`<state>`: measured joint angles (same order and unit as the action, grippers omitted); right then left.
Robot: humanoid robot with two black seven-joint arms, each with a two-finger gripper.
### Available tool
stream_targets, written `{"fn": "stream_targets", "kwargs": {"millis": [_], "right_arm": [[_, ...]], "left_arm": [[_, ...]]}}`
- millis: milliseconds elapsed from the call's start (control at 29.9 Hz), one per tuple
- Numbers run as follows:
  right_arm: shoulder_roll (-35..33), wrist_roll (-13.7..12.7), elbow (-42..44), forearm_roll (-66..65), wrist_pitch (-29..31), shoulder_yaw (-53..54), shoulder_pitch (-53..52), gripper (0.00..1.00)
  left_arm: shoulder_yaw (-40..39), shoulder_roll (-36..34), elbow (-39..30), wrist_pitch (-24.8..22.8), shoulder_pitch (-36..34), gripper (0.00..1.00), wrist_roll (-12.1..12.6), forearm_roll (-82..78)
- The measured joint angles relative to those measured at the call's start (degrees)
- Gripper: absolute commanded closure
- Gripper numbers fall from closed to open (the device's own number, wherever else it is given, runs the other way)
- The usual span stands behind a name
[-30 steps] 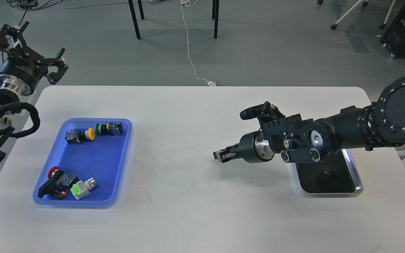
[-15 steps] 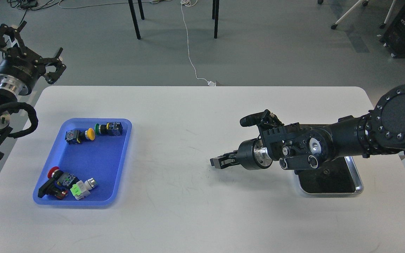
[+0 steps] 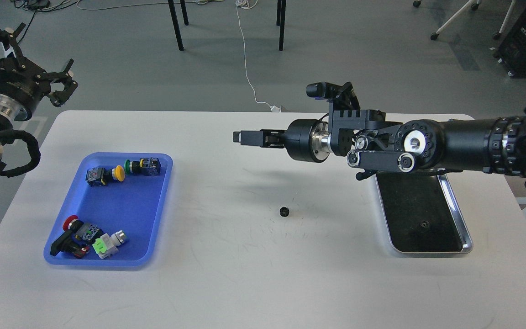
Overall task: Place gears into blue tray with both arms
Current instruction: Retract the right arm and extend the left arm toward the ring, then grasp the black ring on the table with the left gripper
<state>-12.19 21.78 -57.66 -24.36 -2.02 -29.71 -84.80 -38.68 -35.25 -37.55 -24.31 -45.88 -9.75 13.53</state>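
One small black gear [image 3: 284,211] lies alone on the white table, a little right of centre. A second gear [image 3: 423,224] rests on the dark floor of the silver tray [image 3: 467,237]. The blue tray [image 3: 165,183] sits at the left and holds only coloured push-button switches. My right gripper [image 3: 239,137] hovers above the table, up and to the left of the loose gear, with nothing in it. It is seen side-on, so its fingers merge into one block. My left gripper [image 3: 25,52] is beyond the table's far left corner with its fingers spread open.
Several push-button switches [image 3: 117,172] lie along the blue tray's far and near ends. My right forearm [image 3: 450,144] stretches over the silver tray's far end. Chair legs and a white cable are on the floor beyond the table.
My right gripper has lifted off the table and moved up and left, leaving a gear on the spot where it was. My left gripper has drifted further up and left.
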Motion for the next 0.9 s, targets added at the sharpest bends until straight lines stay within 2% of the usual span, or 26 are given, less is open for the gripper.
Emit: {"fn": "stream_targets", "kwargs": {"millis": [134, 234, 435, 535, 669, 769, 903], "right_arm": [[-9.50, -0.02, 0.02, 0.03, 0.68, 15.56, 7.13, 0.01], [-14.43, -0.05, -0.28, 0.07, 3.43, 25.64, 13.42, 0.01], [-21.58, -0.08, -0.78, 0.22, 9.13, 43.99, 27.04, 0.01], [-24.10, -0.12, -0.90, 1.91, 12.58, 52.13, 34.11, 0.01], [-26.00, -0.24, -1.37, 7.43, 16.90, 59.41, 42.62, 0.01], [-27.34, -0.11, -3.04, 9.82, 17.92, 61.88, 46.98, 0.01], [-28.71, 0.36, -6.83, 11.11, 18.17, 63.68, 51.80, 0.01]], "left_arm": [[2.50, -0.19, -2.84, -0.62, -3.94, 0.02, -0.18, -10.35], [2.88, 1.66, -5.04, -0.45, -6.36, 0.02, -0.48, -21.27], [3.00, 5.82, -14.29, -0.19, -8.11, 0.02, -0.78, -44.77], [3.01, 9.82, -16.71, 0.03, -8.00, 0.02, -0.91, -58.41], [3.79, 15.16, -17.40, 0.24, -7.28, 0.03, -2.01, -73.79], [7.04, 18.34, -18.66, 1.13, -6.92, 0.03, -2.53, -83.54], [13.85, 19.54, -21.62, 7.09, -5.89, 0.03, -3.51, -94.81]]}}
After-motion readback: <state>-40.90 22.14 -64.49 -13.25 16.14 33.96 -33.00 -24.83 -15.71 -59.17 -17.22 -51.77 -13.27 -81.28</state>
